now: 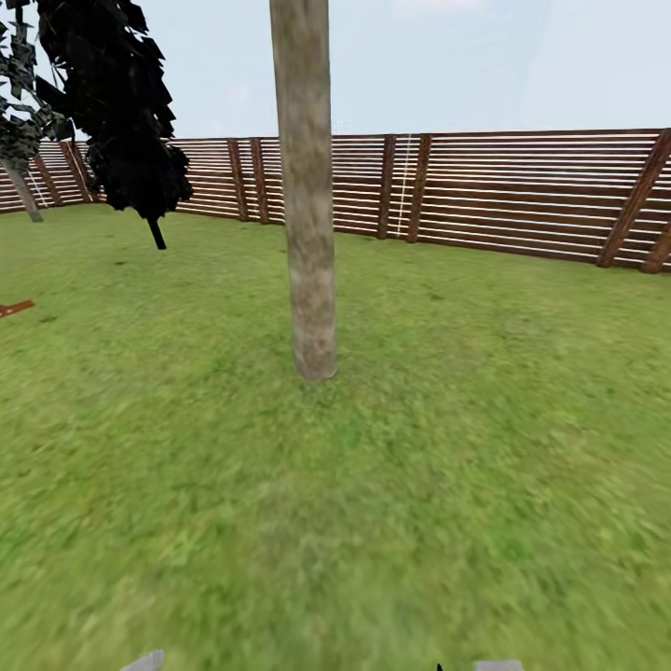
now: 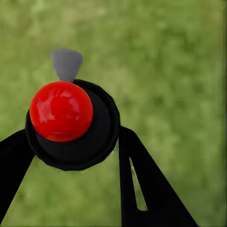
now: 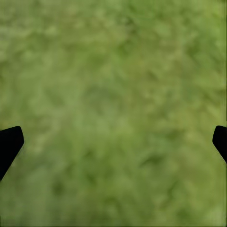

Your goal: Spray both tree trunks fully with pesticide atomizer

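In the head view, a tree trunk (image 1: 308, 186) rises from the lawn (image 1: 466, 447) just left of centre, thick, mottled grey-brown and bare, its base meeting the grass a little below the middle of the picture and its top running out at 12 o'clock. Behind it a brown fence (image 1: 522, 191) of horizontal slats crosses the whole width under a pale sky. At 10 o'clock from the trunk's base stands a dark, ragged-leaved tree (image 1: 121, 102) on a thin dark stem, and farther toward 9 o'clock, at the picture's edge, a slimmer pale trunk (image 1: 23, 191) leans in front of the fence. A small reddish-brown piece (image 1: 16, 307) lies on the grass at the left edge.

In the left wrist view, the left end effector (image 2: 73, 142) is clamped on the pesticide atomizer (image 2: 71, 123), whose round dark body sits between the two black fingers (image 2: 142, 184). A glossy red ball tops it, and a light grey trigger head sticks out beyond that, over blurred grass (image 2: 175, 71).

In the right wrist view, the right end effector (image 3: 113, 142) is spread wide apart, its black fingertips (image 3: 9, 142) showing at opposite edges, with green grass (image 3: 113, 85) between them.
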`<state>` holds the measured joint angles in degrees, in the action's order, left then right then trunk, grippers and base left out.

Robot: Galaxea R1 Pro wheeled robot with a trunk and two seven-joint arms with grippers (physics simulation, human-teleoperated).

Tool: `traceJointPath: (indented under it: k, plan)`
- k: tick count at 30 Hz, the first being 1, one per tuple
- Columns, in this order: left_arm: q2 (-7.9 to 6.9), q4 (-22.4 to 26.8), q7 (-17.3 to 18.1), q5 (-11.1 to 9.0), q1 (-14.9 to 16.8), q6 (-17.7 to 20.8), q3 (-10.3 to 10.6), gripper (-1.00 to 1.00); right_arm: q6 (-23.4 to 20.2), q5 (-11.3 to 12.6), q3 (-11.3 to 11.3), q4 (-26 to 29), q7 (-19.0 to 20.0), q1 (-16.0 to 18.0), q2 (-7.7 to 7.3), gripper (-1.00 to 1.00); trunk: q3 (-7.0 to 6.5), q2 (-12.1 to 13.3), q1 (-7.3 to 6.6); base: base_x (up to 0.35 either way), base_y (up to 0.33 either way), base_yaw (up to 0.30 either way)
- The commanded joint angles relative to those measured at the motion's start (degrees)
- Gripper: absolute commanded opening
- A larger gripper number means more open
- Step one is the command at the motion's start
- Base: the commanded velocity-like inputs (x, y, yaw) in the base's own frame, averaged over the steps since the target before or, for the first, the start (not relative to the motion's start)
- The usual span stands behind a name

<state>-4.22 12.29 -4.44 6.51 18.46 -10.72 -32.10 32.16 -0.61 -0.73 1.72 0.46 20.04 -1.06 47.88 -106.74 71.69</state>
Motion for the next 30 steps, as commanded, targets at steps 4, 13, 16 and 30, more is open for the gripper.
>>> traceJointPath:
  k: [4, 13, 16, 30]
  plan:
    - [0.06, -0.1, 0.0, 0.1, 0.0, 0.0, 0.0, -1.0, 0.0, 0.1, -0.1, 0.0, -0.2, 0.0, 0.0, 1.0, 0.2, 0.0, 0.0, 0.34, 0.105, 0.157]
    - [0.14, -0.1, 0.0, 0.2, 0.0, 0.0, 0.0, -1.0, 0.0, 0.0, -0.1, 0.0, -0.2, 0.0, -0.13, 1.0, 0.43, 0.0, 0.0, 0.313, 0.157, 0.079]
    - [0.16, -0.1, 0.0, 0.2, 0.0, -0.1, 0.0, -1.0, 0.0, -0.1, -0.1, -0.1, -0.2, 0.0, -0.17, 1.0, 0.44, 0.0, 0.0, 0.305, 0.165, 0.001]
    - [0.17, 0.0, 0.0, 0.2, 0.0, -0.1, 0.0, -1.0, 0.0, -0.1, -0.1, -0.1, -0.3, 0.0, -0.17, 1.0, 0.44, 0.0, 0.0, 0.305, 0.165, 0.0]
